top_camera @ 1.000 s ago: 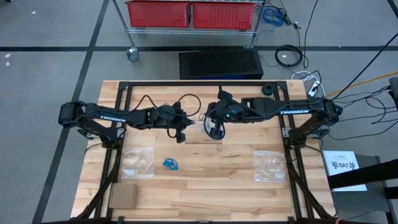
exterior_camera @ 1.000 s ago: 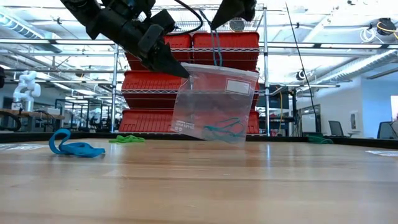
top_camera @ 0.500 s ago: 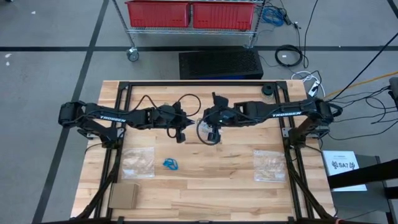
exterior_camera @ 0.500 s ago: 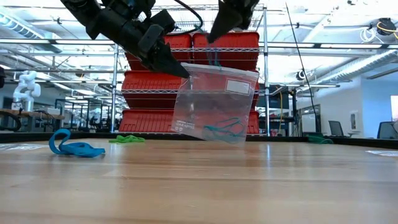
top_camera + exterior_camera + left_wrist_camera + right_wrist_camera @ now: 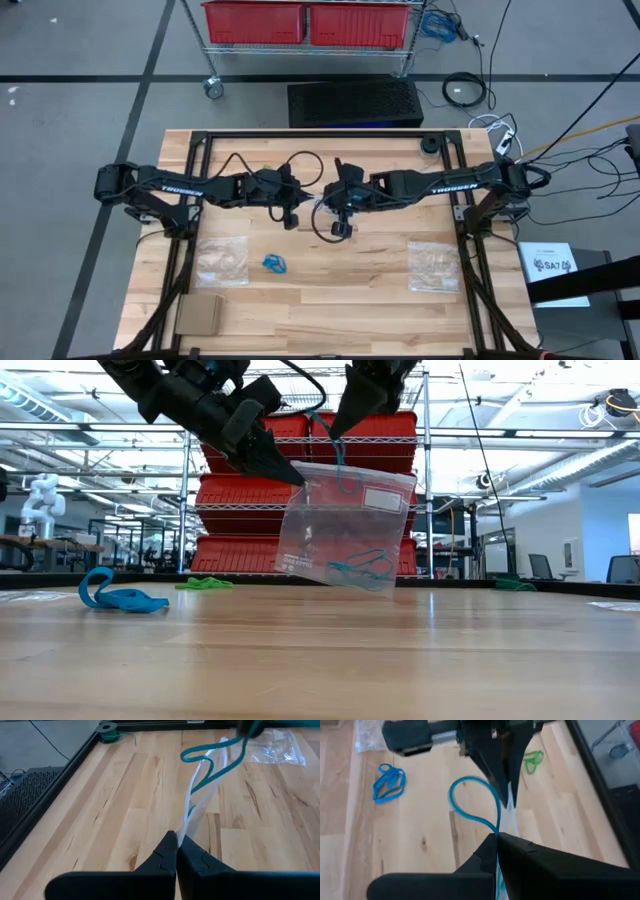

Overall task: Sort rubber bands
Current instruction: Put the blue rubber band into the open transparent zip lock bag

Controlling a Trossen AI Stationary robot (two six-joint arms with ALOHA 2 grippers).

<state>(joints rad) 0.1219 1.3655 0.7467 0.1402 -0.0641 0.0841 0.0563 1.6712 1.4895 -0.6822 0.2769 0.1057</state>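
1. The left gripper point(image 5: 296, 478) is pressed together on the top corner of a clear bag point(image 5: 345, 525), holding it in the air above the middle of the table point(image 5: 330, 310), its lower edge close to the wood.
2. The right gripper point(image 5: 333, 432) is pinched shut on a teal rubber band point(image 5: 472, 802). It hovers just above the bag's top edge, and the loop hangs down towards the bag's mouth.
3. The key relation: the bag lies straight below the right gripper. The held band's long axis runs roughly up and down, in line with the mouth, so I judge the next move is a short drop down into the bag.
4. More teal bands point(image 5: 360, 568) already lie in the bottom of the bag.
5. A cluster of blue bands point(image 5: 274, 264) lies on the table near the front of the held bag, nearer the left arm. A green band point(image 5: 204, 584) lies farther back, also on the left arm's side.
6. Two other clear bags lie flat on the table, one to the left point(image 5: 221, 260) and one to the right point(image 5: 434, 265).
7. Readable writing: "TROSSEN" in white on both arms. The held bag has a white label, too small to read.
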